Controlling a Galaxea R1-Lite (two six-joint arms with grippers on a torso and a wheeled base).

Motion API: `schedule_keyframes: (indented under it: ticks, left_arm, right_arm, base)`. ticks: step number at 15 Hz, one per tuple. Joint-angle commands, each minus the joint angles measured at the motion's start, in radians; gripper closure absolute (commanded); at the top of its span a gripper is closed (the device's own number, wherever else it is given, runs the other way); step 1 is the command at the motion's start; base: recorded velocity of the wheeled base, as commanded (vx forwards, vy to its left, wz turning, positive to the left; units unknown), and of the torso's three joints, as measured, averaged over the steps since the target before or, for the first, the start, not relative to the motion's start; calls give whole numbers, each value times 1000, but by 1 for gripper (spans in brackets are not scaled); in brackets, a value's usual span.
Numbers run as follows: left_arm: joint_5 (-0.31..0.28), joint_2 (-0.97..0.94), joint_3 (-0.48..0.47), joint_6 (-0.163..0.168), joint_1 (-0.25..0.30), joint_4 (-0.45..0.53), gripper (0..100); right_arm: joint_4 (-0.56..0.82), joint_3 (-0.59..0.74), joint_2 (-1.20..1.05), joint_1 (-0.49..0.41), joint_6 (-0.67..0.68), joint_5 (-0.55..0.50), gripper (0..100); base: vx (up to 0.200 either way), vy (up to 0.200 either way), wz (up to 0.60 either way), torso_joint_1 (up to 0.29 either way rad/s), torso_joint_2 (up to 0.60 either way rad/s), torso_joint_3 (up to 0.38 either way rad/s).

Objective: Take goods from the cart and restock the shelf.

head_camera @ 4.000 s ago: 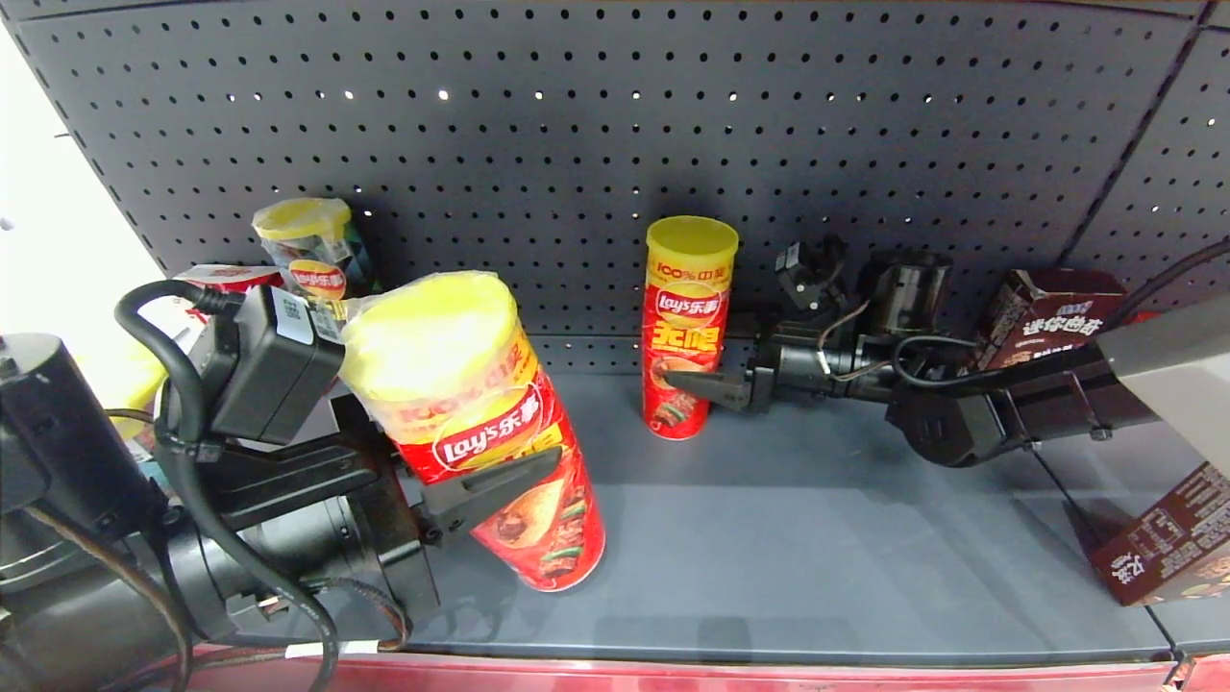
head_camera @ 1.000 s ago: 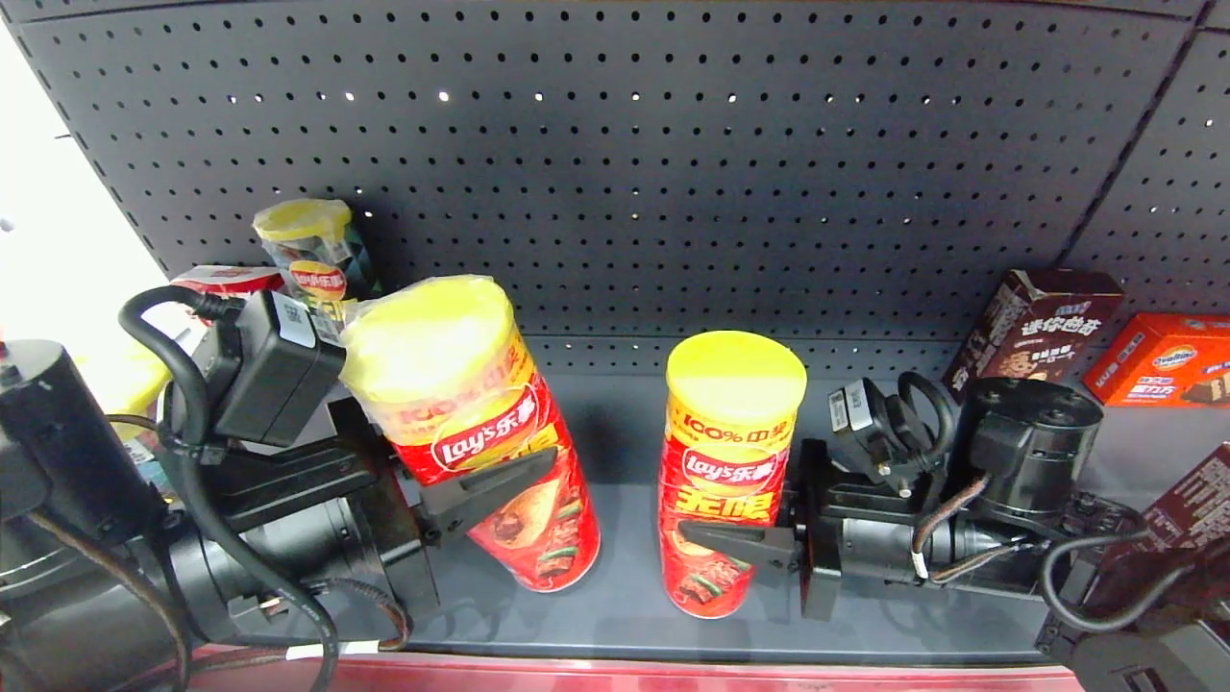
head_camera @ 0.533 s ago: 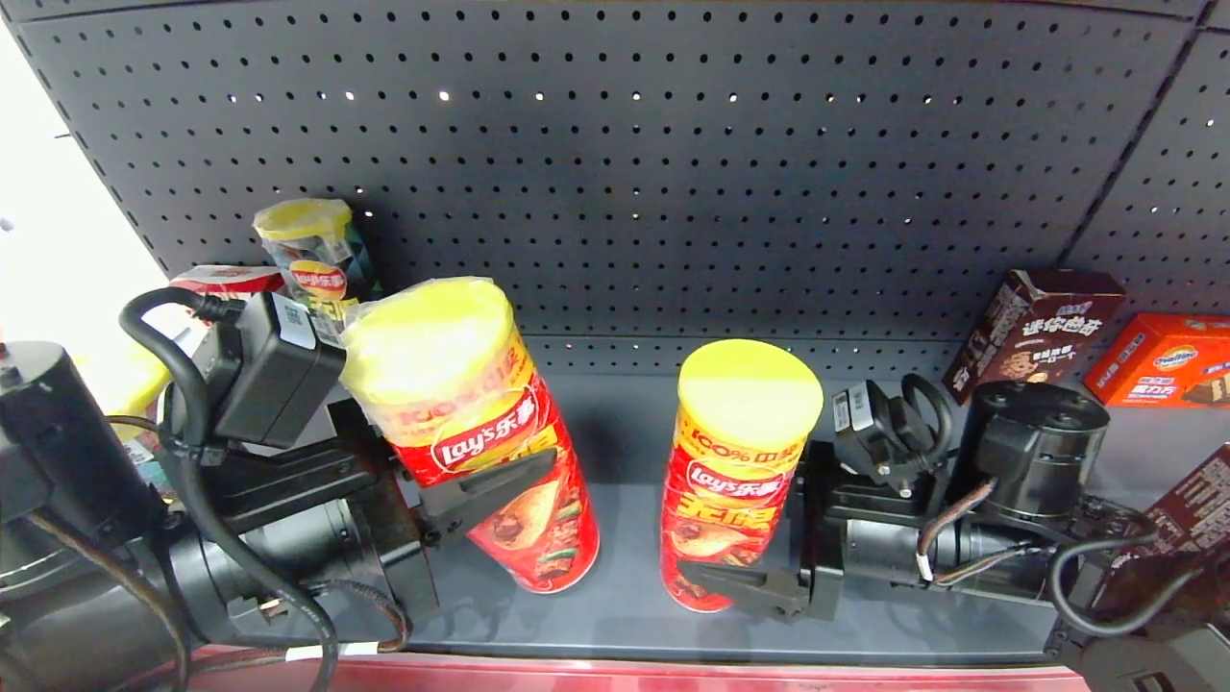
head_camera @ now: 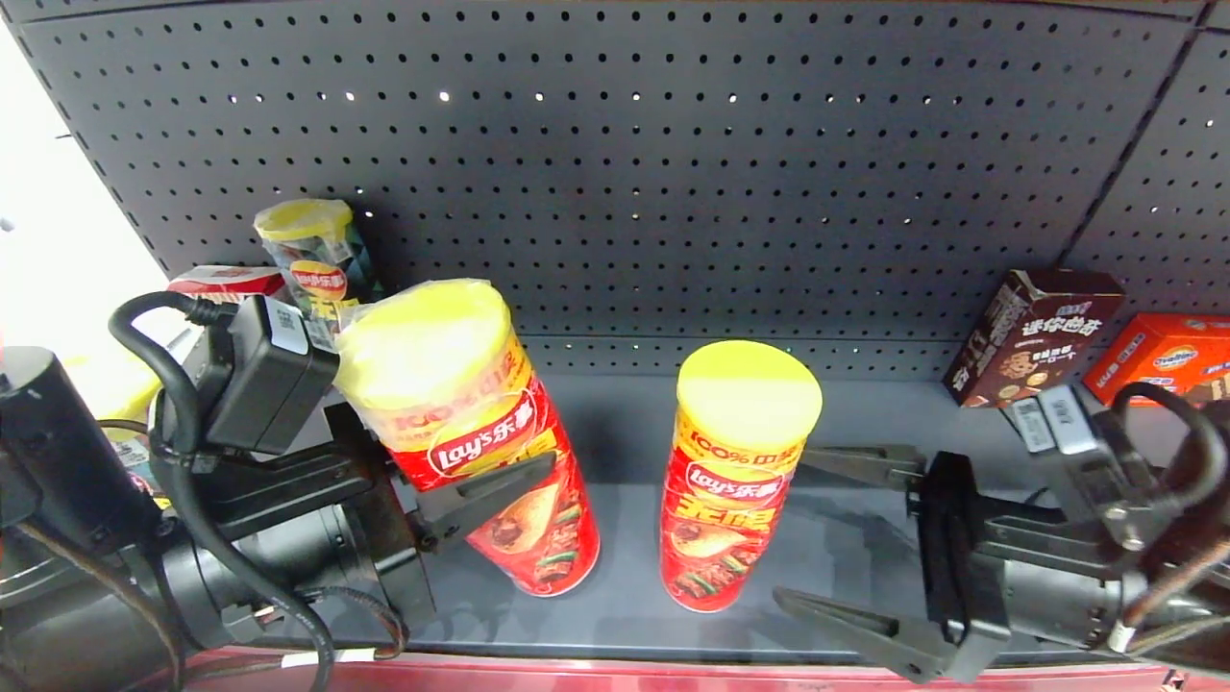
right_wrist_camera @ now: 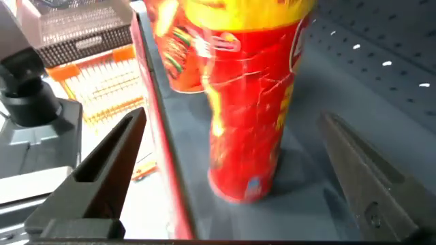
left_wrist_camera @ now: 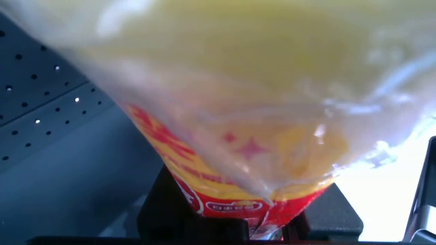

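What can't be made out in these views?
The held can: whether its base touches the shelf, head view; blurred in the left wrist view, too close.
The red box: mostly hidden behind the left arm, head view.
The orange box: cut by the head view's right edge.

The left gripper (head_camera: 471, 408) reaches in from the left arm and points toward the right, its 2 fingers clamped across the middle of a tilted chip can (head_camera: 432, 351). The right gripper (head_camera: 798, 527) lies level and points left, its 2 fingers spread wide and touching nothing.
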Motion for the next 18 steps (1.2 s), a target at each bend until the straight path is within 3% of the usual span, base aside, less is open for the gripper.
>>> schedule_keyframes:
  ticks: [1,3,5,6,9,11,13,14,15,18]
  left_arm:
    - [0,-4,1,0,-1,-1,100]
    - [0,-16,2,0,-3,-1,100]
    - [1,-19,4,1,-4,-1,100]
    - [1,-21,5,1,-7,-1,100]
    - [0,-25,4,4,-13,-1,100]
    - [1,-32,4,6,-23,-1,100]
    - [3,-36,14,6,-26,-1,100]
    - [11,-39,30,6,-27,-1,100]
    - [15,-44,40,6,-35,-1,100]
    - [20,-47,53,6,-41,-1,100]
  right_arm:
    - [8,112,-204,0,3,-41,0]
    - [71,152,-339,-8,12,-127,0]
    - [226,150,-487,-12,22,-245,0]
    - [362,155,-609,-6,22,-315,0]
    - [648,218,-886,-14,60,-388,0]
    - [772,295,-1060,-18,146,-412,0]
    - [863,362,-1218,-48,151,-424,0]
    - [1039,362,-1366,-87,154,-432,0]
    - [1113,342,-1460,-112,158,-434,0]
    - [1105,342,-1469,-176,114,-447,0]
  base:
    - [0,0,0,0,0,0]
    - [0,0,0,0,0,0]
    - [0,0,0,0,0,0]
    - [0,0,0,0,0,0]
    - [0,0,0,0,0,0]
    - [0,0,0,0,0,0]
    - [0,0,0,0,0,0]
    - [0,0,0,0,0,0]
    - [0,0,0,0,0,0]
    - [0,0,0,0,0,0]
